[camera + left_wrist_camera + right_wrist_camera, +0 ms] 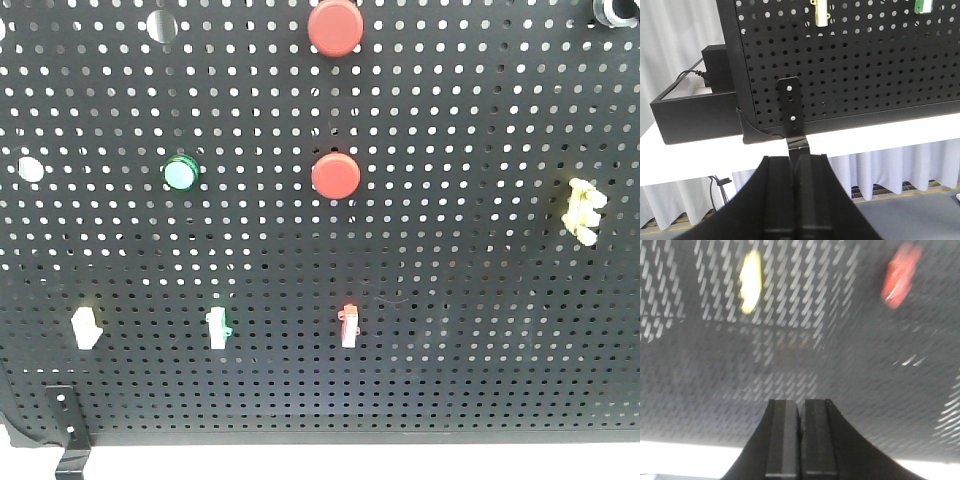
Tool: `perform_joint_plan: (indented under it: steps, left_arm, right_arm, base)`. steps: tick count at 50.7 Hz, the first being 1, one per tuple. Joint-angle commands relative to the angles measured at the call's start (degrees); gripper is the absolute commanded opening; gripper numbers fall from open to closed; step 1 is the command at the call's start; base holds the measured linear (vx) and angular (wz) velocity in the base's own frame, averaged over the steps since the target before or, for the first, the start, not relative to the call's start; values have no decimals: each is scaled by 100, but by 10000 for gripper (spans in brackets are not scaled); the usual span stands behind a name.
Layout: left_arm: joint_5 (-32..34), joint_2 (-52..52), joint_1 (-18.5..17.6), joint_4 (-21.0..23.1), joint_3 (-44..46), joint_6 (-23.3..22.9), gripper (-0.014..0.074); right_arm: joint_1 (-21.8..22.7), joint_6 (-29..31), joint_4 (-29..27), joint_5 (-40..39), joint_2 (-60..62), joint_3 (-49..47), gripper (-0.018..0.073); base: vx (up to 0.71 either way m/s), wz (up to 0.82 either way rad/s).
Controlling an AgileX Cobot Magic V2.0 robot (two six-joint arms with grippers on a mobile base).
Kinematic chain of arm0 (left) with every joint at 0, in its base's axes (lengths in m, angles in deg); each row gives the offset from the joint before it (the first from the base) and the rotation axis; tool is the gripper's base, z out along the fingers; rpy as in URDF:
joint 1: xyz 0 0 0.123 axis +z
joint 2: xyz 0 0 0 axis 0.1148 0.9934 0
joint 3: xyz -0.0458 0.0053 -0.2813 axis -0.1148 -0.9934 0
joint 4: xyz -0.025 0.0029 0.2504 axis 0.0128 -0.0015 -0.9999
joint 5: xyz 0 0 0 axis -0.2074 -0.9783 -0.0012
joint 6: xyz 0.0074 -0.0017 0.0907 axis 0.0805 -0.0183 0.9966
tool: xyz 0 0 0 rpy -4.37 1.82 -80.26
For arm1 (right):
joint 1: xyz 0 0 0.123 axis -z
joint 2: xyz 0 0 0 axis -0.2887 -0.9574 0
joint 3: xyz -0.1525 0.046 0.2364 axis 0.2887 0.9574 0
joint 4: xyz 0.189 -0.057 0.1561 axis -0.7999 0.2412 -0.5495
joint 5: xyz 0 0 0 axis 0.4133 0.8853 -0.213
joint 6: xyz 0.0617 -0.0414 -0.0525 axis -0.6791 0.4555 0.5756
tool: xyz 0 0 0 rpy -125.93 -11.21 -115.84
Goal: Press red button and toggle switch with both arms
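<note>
The black pegboard point(480, 330) carries two red buttons point(336, 175) mid-panel, with toggle switches point(348, 325) in the row below. Left gripper point(799, 165), fingers clenched together, sits below the board's bracket point(791, 105); right gripper point(801, 412), likewise clenched, faces the blurred panel.

On the upright pegboard point(470, 330), one button point(335, 27) sits at the top with a second button point(336, 175) directly below it, and a third button point(181, 173) lies to the left of the second. Lower down, three toggle switches stand in a row: one point(85, 327) at the left, one point(217, 326) in the middle, one point(348, 324) under the two stacked buttons. A connector point(583, 210) hangs at the far right, and the board stands on the counter point(700, 155).
</note>
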Motion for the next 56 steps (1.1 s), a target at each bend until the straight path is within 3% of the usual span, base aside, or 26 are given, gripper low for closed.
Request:
perform_joint_plan:
  steps: [1, 11, 19, 23, 56]
  left_arm:
    - [399, -93, -2, -8, -165, -46, 1]
    - [399, -93, -2, -8, -165, -46, 1]
    - [399, -93, -2, -8, -165, -46, 1]
    - [399, -93, -2, -8, -165, -46, 1]
    - [394, -91, -1, -8, -160, -46, 1]
  right_arm:
    - [35, 30, -112, -1259, 345, 946, 0]
    - [35, 30, -212, -2189, 1216, 2754, 0]
    - [35, 30, -280, -2301, 2055, 3515, 0]
    - [35, 36, -271, -2019, 2425, 3533, 0]
    - [35, 36, -253, -2089, 2401, 3533, 0]
  base:
    - [0, 0]
    - [0, 0]
    - [0, 0]
    - [0, 0]
    - [0, 0]
